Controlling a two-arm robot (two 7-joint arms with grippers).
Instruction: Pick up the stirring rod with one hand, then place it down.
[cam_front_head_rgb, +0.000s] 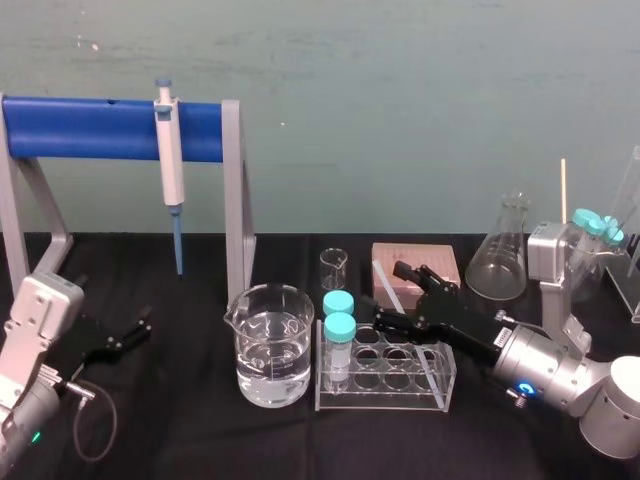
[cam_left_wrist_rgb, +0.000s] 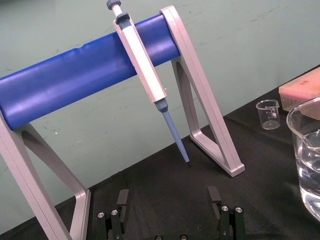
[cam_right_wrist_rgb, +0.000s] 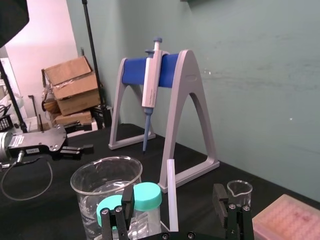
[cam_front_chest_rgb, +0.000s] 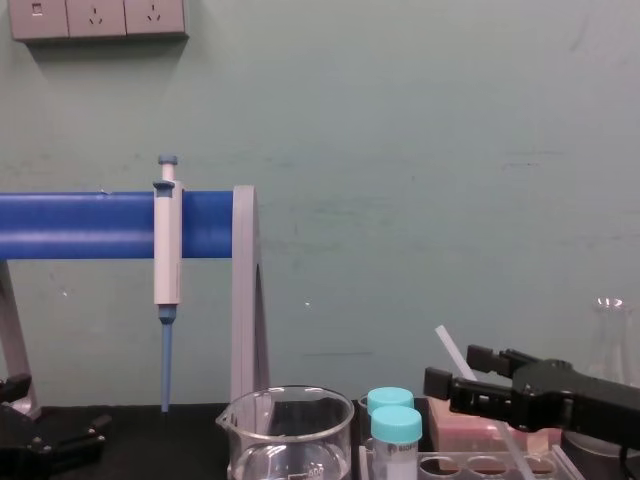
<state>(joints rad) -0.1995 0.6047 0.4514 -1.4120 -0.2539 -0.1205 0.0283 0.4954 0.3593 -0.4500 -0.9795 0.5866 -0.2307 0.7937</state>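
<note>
The stirring rod (cam_front_head_rgb: 386, 287) is a thin translucent white stick that leans tilted, its lower end in the clear test-tube rack (cam_front_head_rgb: 385, 378) and its upper end over the pink box (cam_front_head_rgb: 440, 262). My right gripper (cam_front_head_rgb: 392, 295) reaches in from the right with its fingers open on either side of the rod. In the right wrist view the rod (cam_right_wrist_rgb: 171, 190) stands midway between the two fingers with a gap on each side. In the chest view the rod (cam_front_chest_rgb: 447, 345) rises just past the right gripper (cam_front_chest_rgb: 452, 370). My left gripper (cam_front_head_rgb: 133, 332) rests open at the table's left, holding nothing.
A water-filled beaker (cam_front_head_rgb: 270, 345) stands left of the rack, which holds two teal-capped tubes (cam_front_head_rgb: 338, 322). A small beaker (cam_front_head_rgb: 333, 268) sits behind them, and a conical flask (cam_front_head_rgb: 497, 255) is at the right. A pipette (cam_front_head_rgb: 170, 160) hangs on the blue-barred stand (cam_front_head_rgb: 100, 128).
</note>
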